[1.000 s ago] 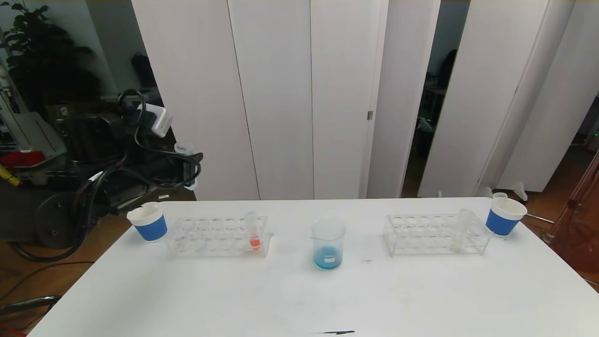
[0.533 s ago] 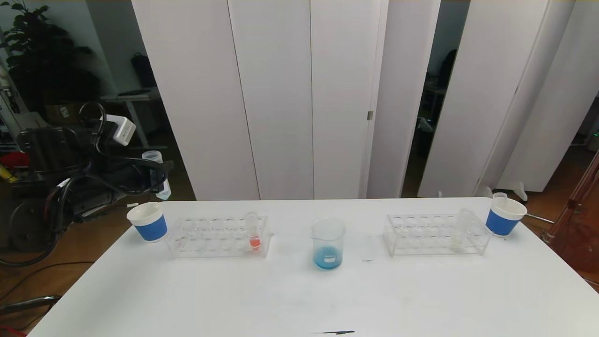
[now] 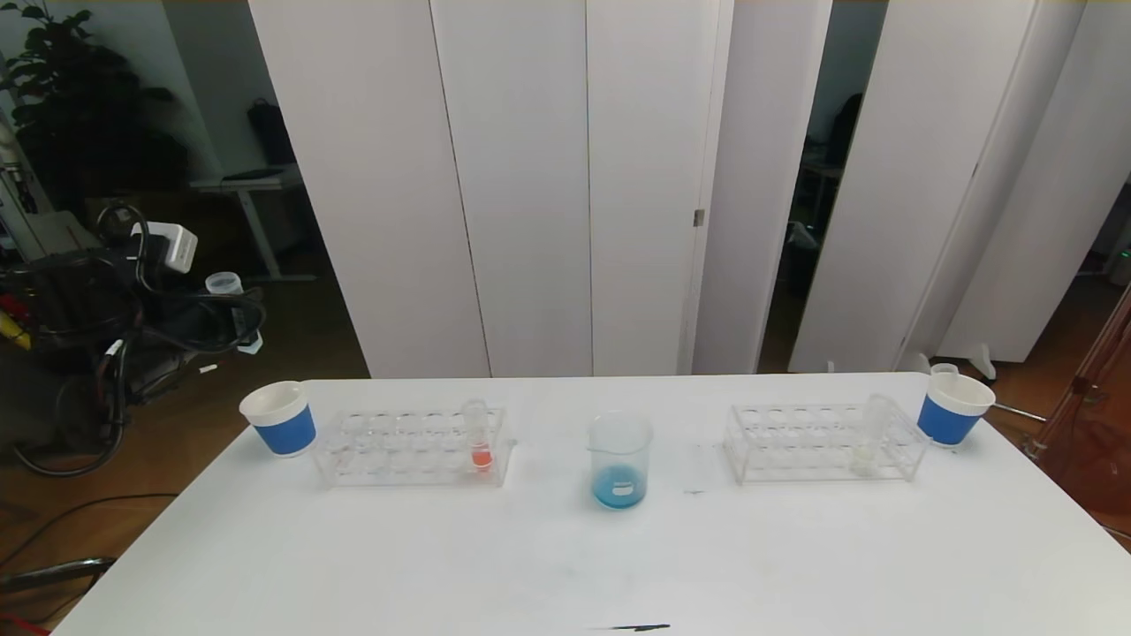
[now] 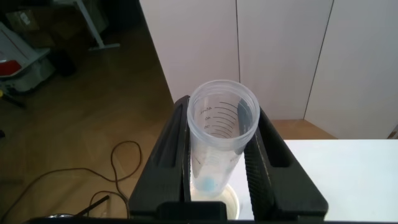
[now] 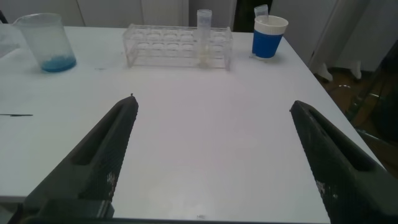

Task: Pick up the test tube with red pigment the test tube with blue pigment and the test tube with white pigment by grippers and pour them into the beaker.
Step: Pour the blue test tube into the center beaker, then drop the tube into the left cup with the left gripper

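Left gripper (image 4: 217, 168) fingers clamp the near-empty blue tube (image 4: 221, 140); right gripper (image 5: 214, 162) fingers spread wide

Beaker (image 3: 619, 459) on table (image 3: 565, 565) between two racks, a cup beyond each rack.

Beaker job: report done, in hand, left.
Done: beaker holds blue liquid. In hand: left hand grips the nearly drained blue tube, off the table's left edge. Left: red tube and white tube sit racked; right hand open, idle.

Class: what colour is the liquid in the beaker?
Blue liquid in the beaker; clearest in the head view.
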Robot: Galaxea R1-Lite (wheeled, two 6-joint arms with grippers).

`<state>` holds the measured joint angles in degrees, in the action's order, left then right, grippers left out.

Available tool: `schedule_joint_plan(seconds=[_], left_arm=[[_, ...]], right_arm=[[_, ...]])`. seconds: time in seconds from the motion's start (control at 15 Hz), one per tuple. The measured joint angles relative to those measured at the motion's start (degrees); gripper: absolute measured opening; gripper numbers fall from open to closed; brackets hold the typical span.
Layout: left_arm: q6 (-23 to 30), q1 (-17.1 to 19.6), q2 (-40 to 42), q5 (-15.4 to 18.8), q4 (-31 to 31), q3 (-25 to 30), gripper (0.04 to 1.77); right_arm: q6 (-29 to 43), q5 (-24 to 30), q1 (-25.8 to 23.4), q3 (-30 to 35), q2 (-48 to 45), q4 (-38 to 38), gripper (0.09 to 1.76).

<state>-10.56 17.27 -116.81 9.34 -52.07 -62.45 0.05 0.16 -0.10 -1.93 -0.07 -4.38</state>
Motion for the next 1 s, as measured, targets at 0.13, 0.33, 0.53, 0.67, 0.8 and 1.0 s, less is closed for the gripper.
schedule_joint_plan(seconds=[0.13, 0.33, 0.53, 0.67, 0.8, 1.0], left_arm=[[0.00, 0.56, -3.04, 0.06, -0.74, -0.09, 0.58], [0.17, 0.77, -6.67, -0.11, -0.82, 0.33, 0.58], [0.11, 0.72, -9.79, -0.24, -0.90, 0.50, 0.58], [0.54, 0.67, -11.34, -0.33, -0.94, 0.57, 0.58], [0.74, 0.67, -12.37, -0.35, -1.02, 0.91, 0.58], [0.89, 0.78, -12.96, -0.39, -1.07, 1.07, 0.58]], right_arm=[[-0.02, 0.00, 0.00, 0.00, 0.00, 0.00, 1.75], [0.02, 0.00, 0.00, 0.00, 0.00, 0.00, 1.75], [0.00, 0.00, 0.00, 0.00, 0.00, 0.02, 1.75], [-0.02, 0.00, 0.00, 0.00, 0.00, 0.00, 1.75], [0.00, 0.00, 0.00, 0.00, 0.00, 0.02, 1.75], [-0.02, 0.00, 0.00, 0.00, 0.00, 0.02, 1.75]])
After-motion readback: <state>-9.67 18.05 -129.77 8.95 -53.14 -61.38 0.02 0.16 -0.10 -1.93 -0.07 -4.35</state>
